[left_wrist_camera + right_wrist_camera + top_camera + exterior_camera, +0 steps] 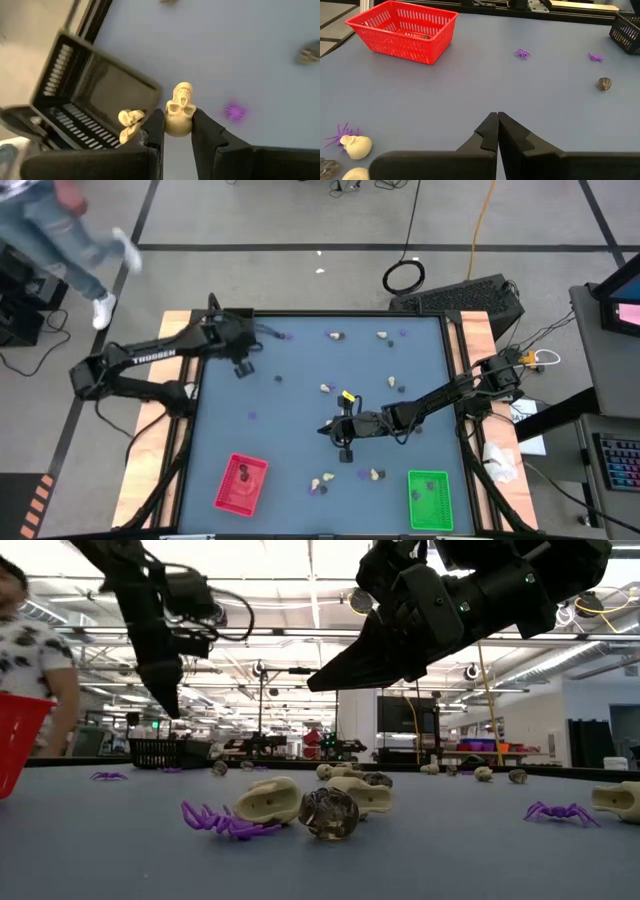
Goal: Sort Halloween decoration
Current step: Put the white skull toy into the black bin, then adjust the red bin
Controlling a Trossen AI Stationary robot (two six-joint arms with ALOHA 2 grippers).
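Note:
My left gripper [177, 119] is shut on a cream-white skull [180, 107], up in the air beside the black tray [100, 95] at the table's far left [240, 367]. Another cream skull [130, 122] lies at that tray's edge. My right gripper [497, 119] is shut and empty above the table's middle [340, 430]. Cream skulls [325, 388], purple spiders [522, 53] and a dark lump [604, 83] lie scattered on the blue table. My left gripper pinches the cream skull by its two sides [170, 121] between the two fingertips. The fingers come from above, pointing down. The skull is lifted clear of the table, and most of it sticks out past the fingertips.
A red tray [240, 483] stands at the near left and a green tray [430, 500] at the near right, each with a few bits inside. A purple spider [215, 820], a cream skull [268, 802] and a dark skull [328, 813] lie near the front edge. A person [70, 230] walks beyond the far left corner.

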